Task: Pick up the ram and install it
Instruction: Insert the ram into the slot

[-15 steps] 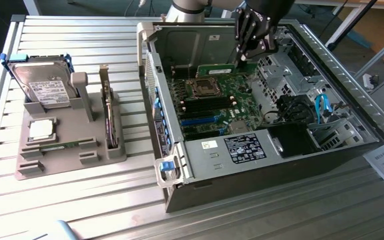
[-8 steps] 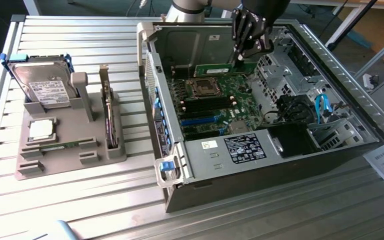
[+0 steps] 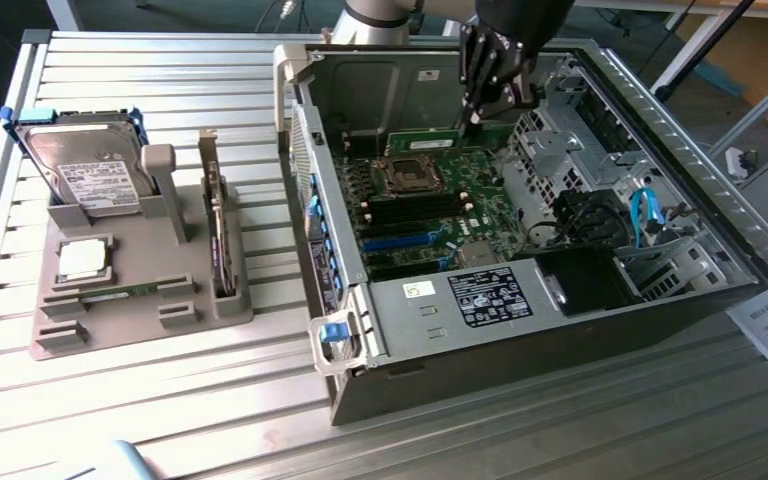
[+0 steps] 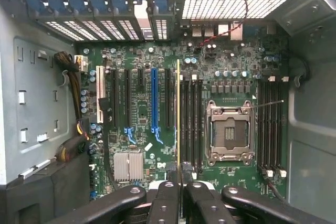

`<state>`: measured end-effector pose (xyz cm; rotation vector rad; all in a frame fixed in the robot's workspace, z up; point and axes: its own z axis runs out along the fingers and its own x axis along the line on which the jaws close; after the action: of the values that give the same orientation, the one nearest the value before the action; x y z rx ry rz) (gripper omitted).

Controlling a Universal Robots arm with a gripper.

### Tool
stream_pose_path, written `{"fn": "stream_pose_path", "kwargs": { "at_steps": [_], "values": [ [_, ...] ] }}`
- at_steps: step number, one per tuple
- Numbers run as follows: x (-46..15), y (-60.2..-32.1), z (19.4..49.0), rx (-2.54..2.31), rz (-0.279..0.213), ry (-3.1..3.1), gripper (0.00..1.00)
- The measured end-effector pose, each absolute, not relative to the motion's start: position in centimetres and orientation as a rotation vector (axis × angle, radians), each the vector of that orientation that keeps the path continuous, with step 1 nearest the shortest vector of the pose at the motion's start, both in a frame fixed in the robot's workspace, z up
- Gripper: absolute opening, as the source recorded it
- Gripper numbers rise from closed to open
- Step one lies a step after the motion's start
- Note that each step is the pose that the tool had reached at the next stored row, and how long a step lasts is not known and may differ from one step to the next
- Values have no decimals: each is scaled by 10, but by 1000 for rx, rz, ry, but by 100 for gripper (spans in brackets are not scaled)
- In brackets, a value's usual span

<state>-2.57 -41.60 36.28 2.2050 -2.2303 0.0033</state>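
A big open computer case [image 3: 518, 380] lies in the middle and right of the frame on a shiny metal worktop [image 3: 157, 80]. Inside it are a green board [image 3: 424, 215] and a blue cable [image 3: 646, 215]. At the left, a gray holder [image 3: 131, 315] has a hard drive [image 3: 91, 170], a square silver chip [image 3: 81, 259] and a card [image 3: 224, 240] standing on its edge.

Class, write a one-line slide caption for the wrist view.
Gripper holding the ram over the open computer's motherboard, near the empty processor socket.
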Motion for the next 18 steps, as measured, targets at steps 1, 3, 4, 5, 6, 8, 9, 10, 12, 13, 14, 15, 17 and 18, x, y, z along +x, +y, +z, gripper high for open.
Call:
{"fn": "stream_pose_path", "kwargs": {
  "at_steps": [1, 3, 4, 5, 6, 8, 9, 10, 12, 13, 14, 15, 17, 18],
  "values": [
    [-26, -415, 362, 2205, 3, -2230, 12],
    [-26, -414, 359, 2205, 3, -2230, 12],
    [-26, -413, 358, 2205, 3, -2230, 12],
    [-26, -413, 357, 2205, 3, -2230, 12],
    [-26, -412, 356, 2205, 3, -2230, 12],
    [-26, -412, 354, 2205, 3, -2230, 12],
    [-26, -411, 353, 2205, 3, -2230, 12],
    [-26, -411, 352, 2205, 3, -2230, 12],
    [-26, -410, 351, 2205, 3, -2230, 12],
    [-26, -410, 350, 2205, 3, -2230, 12],
    [-26, -410, 348, 2205, 3, -2230, 12],
    [-26, -409, 347, 2205, 3, -2230, 12],
    [-26, -408, 343, 2205, 3, -2230, 12],
    [-26, -408, 342, 2205, 3, -2230, 12]
  ]
}}
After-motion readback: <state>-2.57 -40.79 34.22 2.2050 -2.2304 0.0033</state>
